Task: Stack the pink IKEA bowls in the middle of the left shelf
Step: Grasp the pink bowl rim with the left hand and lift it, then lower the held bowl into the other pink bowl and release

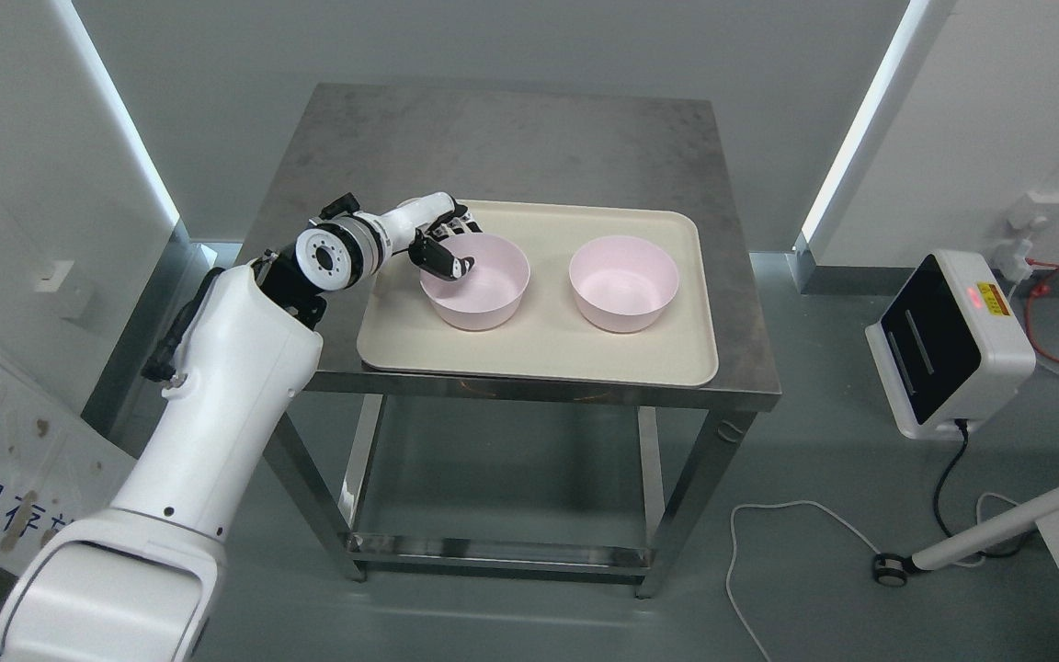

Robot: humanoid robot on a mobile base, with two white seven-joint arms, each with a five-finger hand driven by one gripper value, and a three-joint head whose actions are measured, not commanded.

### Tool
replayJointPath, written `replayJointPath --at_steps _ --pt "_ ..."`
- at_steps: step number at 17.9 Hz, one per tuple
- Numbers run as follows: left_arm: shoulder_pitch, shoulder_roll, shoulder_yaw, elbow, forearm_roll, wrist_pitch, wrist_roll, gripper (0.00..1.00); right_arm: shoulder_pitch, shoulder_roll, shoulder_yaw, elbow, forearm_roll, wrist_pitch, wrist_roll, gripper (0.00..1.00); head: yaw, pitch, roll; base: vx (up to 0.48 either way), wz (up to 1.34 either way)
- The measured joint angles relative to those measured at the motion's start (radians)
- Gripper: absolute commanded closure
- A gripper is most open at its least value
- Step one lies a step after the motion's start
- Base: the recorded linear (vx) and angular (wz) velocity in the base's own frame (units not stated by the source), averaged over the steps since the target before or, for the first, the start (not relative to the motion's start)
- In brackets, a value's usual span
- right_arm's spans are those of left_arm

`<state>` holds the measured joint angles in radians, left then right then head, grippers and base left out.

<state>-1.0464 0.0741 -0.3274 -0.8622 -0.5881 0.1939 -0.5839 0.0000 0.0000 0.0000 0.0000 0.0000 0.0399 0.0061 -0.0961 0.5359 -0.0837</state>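
You are at the pick-up step: the left hand [442, 246] has reached the near bowl [475, 280], the one on the left half of the cream tray [539, 354], and is taking hold of its rim. The second pink bowl [623, 281] sits on the right half of the tray, well apart from the first and untouched. Both bowls stand upright, mouths up, and the tray rests on the steel desk [502, 138], toward its front edge.

Look at the fingers [447, 267]: they are curled down over the tray-left rim of the near bowl, with dark fingertips dipping inside the bowl wall while the rest of the hand sits outside it. It reads as a pinch across the rim, partly closed, but you cannot tell from this view whether the grip is firm or only touching. The bowl is not lifted yet; its base looks flat on the tray.

Your next move, as I judge it, is to firm the pinch on the rim, then lift straight up so the bowl clears the tray lip before you carry it. A one-sided rim hold will likely let the bowl tip away from the hand, so raise it slowly. No shelf shows in this view, so you will have to turn to find it.

The right arm is out of view.
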Motion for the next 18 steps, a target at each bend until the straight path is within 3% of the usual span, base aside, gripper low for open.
replayJointPath --at_steps 2,13,18 --pt "0.001 -0.007 0.010 0.005 0.000 -0.019 0.007 0.99 0.000 0.000 0.000 0.000 0.000 0.001 0.000 0.00 0.0000 0.000 0.000 0.000 0.00" --pt "-0.096 -0.050 0.080 -0.028 0.009 -0.044 -0.017 0.97 0.000 0.000 0.000 0.000 0.000 -0.005 0.000 0.00 0.0000 0.000 0.000 0.000 0.00" --pt "-0.138 -0.059 -0.039 -0.099 0.058 -0.050 -0.044 0.96 0.000 0.000 0.000 0.000 0.000 -0.005 0.000 0.00 0.0000 0.000 0.000 0.000 0.00"
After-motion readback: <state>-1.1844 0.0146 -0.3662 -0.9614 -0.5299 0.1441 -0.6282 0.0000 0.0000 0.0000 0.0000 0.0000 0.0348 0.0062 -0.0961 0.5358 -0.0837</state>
